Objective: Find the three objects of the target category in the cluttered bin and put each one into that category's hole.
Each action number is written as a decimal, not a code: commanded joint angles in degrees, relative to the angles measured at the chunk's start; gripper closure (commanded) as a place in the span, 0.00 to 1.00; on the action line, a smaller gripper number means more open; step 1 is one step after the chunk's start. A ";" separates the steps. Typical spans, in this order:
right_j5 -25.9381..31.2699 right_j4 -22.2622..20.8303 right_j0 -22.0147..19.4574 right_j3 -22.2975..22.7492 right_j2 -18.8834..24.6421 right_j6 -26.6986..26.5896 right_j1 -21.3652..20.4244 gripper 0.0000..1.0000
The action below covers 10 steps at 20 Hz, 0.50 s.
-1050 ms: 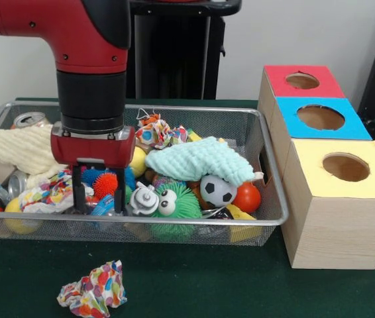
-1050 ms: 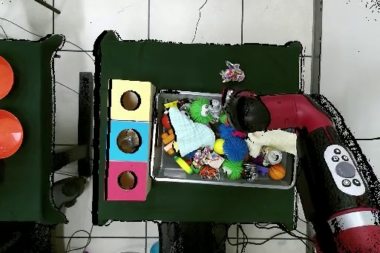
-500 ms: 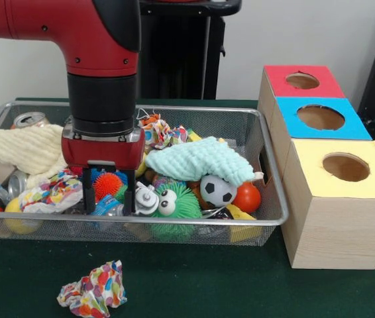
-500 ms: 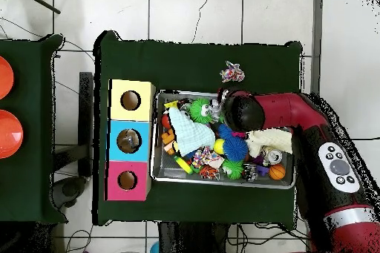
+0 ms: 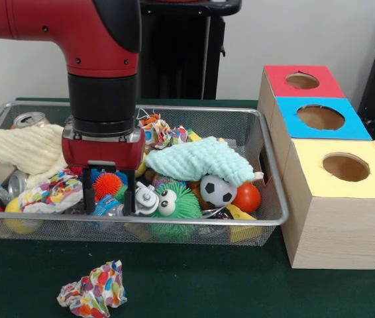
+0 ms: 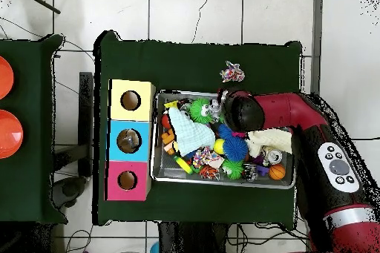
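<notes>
Front view: the red arm's hand stands low in the wire bin, its two black fingers spread on either side of an orange spiky ball, closed on nothing visible. A crumpled patterned wad lies on the green desk outside the bin, and the three boxes' holes show nothing inside, yellow nearest.

Overhead view: the arm covers the hand. The bin looks crowded, so the sorting appears barely begun; the target category cannot be told.

Low front view; top-down overhead; shared wire bin
</notes>
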 commanded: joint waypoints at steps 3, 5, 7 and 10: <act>-1.12 -2.49 -0.23 2.90 0.33 -7.26 1.58 0.00; -1.34 -2.83 -0.08 2.74 0.26 -7.31 1.58 0.00; -1.20 -3.03 0.11 2.55 0.15 -7.34 1.55 0.00; -2.02 -3.35 0.08 3.00 -0.10 -6.72 1.41 0.00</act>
